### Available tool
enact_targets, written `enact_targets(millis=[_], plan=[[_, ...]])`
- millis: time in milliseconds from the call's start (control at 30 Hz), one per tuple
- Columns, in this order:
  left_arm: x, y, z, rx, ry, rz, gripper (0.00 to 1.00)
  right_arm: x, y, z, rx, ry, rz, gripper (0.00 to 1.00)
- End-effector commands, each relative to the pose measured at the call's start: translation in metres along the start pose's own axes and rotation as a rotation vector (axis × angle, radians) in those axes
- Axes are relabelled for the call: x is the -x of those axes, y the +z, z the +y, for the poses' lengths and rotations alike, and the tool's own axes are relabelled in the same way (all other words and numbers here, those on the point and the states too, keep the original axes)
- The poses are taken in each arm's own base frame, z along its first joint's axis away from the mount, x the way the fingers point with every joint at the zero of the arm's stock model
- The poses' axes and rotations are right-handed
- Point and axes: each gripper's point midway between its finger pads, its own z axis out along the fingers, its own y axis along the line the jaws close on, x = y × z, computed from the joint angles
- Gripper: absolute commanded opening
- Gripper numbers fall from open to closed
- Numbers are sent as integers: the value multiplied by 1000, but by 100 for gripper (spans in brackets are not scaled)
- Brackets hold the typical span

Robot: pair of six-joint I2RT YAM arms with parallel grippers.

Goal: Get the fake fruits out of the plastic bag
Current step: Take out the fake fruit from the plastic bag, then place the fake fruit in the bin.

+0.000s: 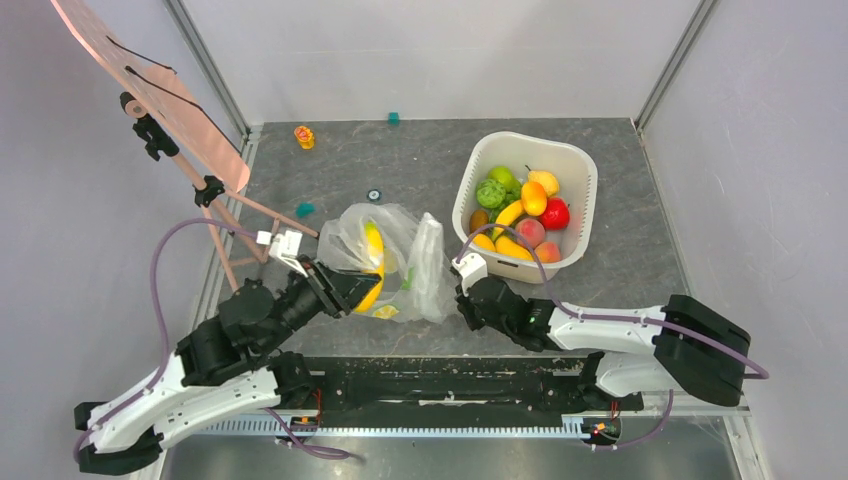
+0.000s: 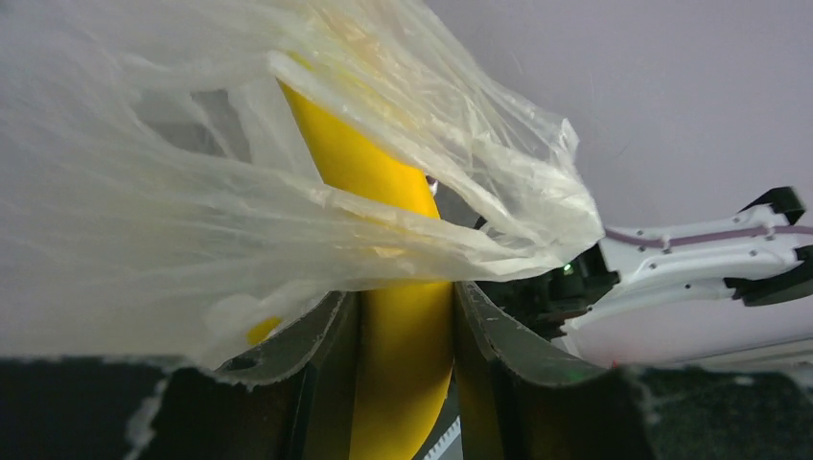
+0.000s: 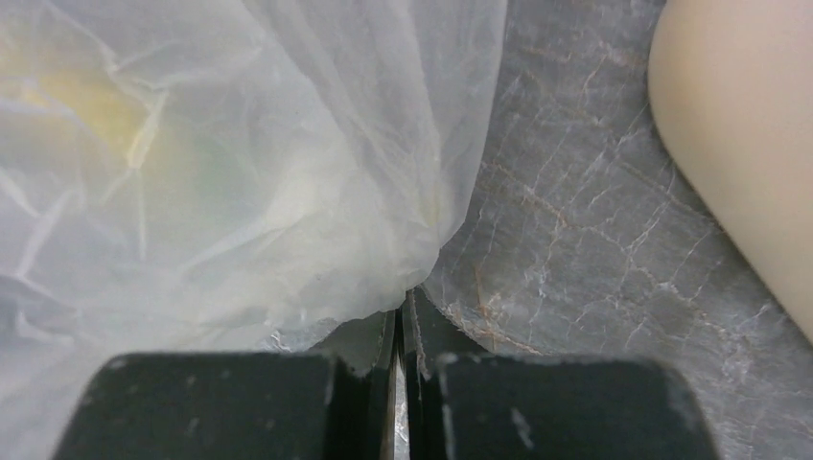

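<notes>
Grey marbled counter (image 1: 420, 160) fills the floor of a pale-walled booth, and a pink board (image 1: 150, 90) leans on its stand at the far left. Both arms reach in from the near edge toward the middle.

Over on the right sits a white basin (image 1: 578, 170), well stocked with fake fruits (image 1: 530, 225): a bumpy green one (image 1: 490, 193), a red one (image 1: 556, 213), an orange one (image 1: 533, 197), and more yellow and peach shapes crowded in beside them.

Just left of the basin, the plastic bag (image 1: 425, 270) lies crumpled on the counter, see-through and crinkly, one fold standing up in a peak. Inside it, and poking out at the near end, is a yellow banana (image 1: 374, 250).

And look at the left fingers (image 1: 350, 288): they're clamped on the banana's near end, one on each side, gripping bare yellow. From the left wrist view, film is draped over the banana's upper length, so most of it is inside the bag.

The right fingers (image 3: 401, 331) sit at the bag's near right edge, pressed tight together, with a corner of film running straight down into the seam between the tips. That's a pinch on the bag.

Small stuff at the far side: a yellow-orange toy (image 1: 304, 136), a teal block (image 1: 394, 118), another teal piece (image 1: 305, 209) near the stand, and a tiny dark round thing (image 1: 374, 195).
</notes>
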Motion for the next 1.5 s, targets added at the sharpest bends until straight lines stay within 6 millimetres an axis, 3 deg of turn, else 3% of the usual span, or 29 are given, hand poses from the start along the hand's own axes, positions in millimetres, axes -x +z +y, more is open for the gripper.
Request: enact_targets(millis=[0, 167, 267, 500, 600, 800, 1033, 1067, 1233, 1467], plan=[[-23, 14, -11, -83, -86, 43, 4, 45, -10, 10, 14, -2, -96, 0], [-46, 27, -26, -161, -116, 125, 2, 53, -11, 14, 26, -4, -113, 0], [-49, 29, -39, -209, -121, 158, 2, 47, -8, 13, 16, -2, -100, 0], [-23, 20, -66, -280, -69, 129, 2, 32, 0, 14, 27, 1, -67, 0], [-4, 14, -79, -301, -15, 103, 2, 26, -1, 15, 37, -2, -62, 0], [15, 8, -104, -354, 88, 115, 2, 11, -6, 12, 40, -84, -9, 0], [23, 16, -109, -333, 157, 111, 3, 23, -19, 2, -26, -137, -28, 0], [24, 19, -110, -326, 169, 112, 3, 28, -21, 5, -18, -140, -42, 0], [25, 49, -113, -257, 245, 136, 3, 13, -31, 10, 9, -189, -25, 0], [13, 114, -115, -169, 373, 186, 4, -20, -42, 6, 2, -143, -25, 0]])
